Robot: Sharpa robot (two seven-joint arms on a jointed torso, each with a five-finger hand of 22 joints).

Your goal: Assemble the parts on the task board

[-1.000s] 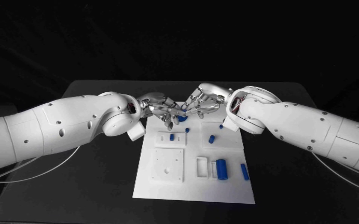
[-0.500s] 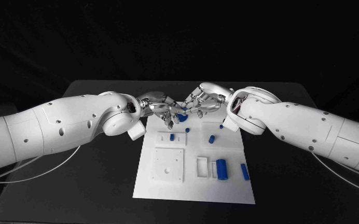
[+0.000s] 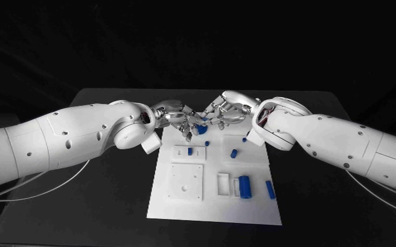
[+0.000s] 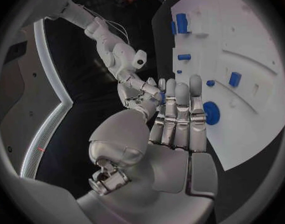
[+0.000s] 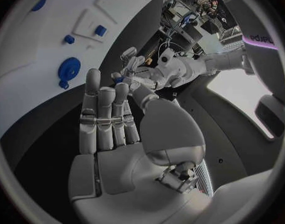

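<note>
Parts of blue plastic lie scattered over the white task board (image 3: 248,207) in the middle of the black desk (image 3: 99,201): a larger cylinder (image 3: 244,186) near its front, smaller pegs toward the middle. They look light, stiff and smooth, likely to slip or roll, so a fingertip pinch across the sides suits them best. The left hand (image 3: 175,116) and right hand (image 3: 222,112) meet over the board's far end, fingertips close around a small blue piece (image 3: 201,128); which hand holds it, or whether both do, cannot be told.
</note>
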